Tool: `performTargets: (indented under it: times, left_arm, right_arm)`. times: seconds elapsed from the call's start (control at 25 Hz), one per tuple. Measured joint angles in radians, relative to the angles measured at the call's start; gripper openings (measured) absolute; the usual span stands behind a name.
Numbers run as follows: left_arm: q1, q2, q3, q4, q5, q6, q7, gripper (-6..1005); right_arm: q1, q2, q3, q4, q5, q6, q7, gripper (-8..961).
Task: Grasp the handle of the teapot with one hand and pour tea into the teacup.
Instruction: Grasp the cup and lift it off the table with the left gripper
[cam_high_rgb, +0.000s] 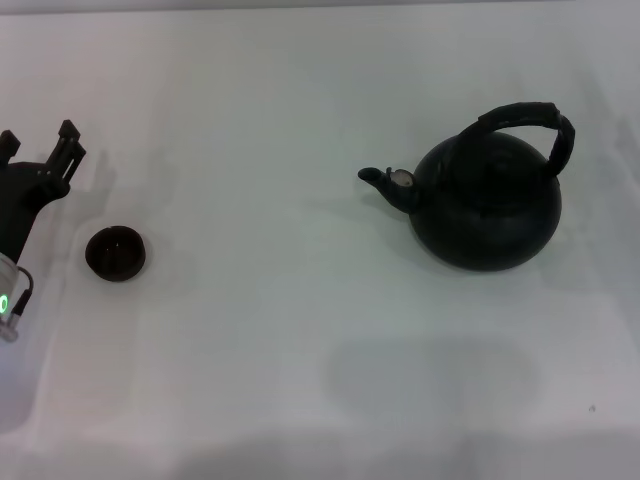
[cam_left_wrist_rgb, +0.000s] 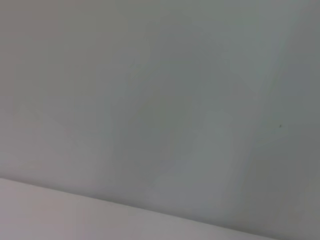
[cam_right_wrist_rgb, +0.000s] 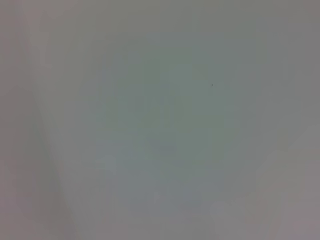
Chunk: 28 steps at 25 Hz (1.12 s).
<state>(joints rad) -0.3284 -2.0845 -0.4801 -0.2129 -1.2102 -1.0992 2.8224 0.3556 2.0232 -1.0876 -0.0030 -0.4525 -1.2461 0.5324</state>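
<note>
The teapot (cam_high_rgb: 490, 205) is a large round black pot standing upright on the white table at the right in the head view. Its short spout (cam_high_rgb: 385, 183) points left toward the teacup. The handle (cam_high_rgb: 530, 115), a thick black ribbed arch, loops over its top with nothing holding it. The teacup (cam_high_rgb: 116, 252), tiny, dark and bowl-like, sits at the left. My left gripper (cam_high_rgb: 40, 148) is at the far left edge, just behind and left of the teacup, open and empty. My right gripper is out of view. Both wrist views show mostly bare wall.
The white table (cam_high_rgb: 300, 320) spreads between the teacup and the teapot. A soft shadow lies on it in front of the teapot. A faint edge line crosses the left wrist view (cam_left_wrist_rgb: 150, 210).
</note>
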Motion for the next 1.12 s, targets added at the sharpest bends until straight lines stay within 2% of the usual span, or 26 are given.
performTargets:
  times: [0.48, 0.88, 1.12]
  left_arm:
    - [0.009, 0.001, 0.001, 0.000, 0.011, -0.026, 0.000, 818]
    - [0.099, 0.001, 0.011, 0.001, 0.075, -0.125, 0.002, 819]
    - [0.158, 0.000, 0.012, 0.000, 0.196, -0.203, 0.002, 819]
  right_arm:
    - [0.004, 0.003, 0.000, 0.000, 0.000, 0.003, 0.003, 844]
    - [0.011, 0.003, 0.000, -0.009, 0.000, 0.029, 0.001, 844]
    - [0.020, 0.002, 0.000, -0.010, 0.000, 0.033, 0.000, 844]
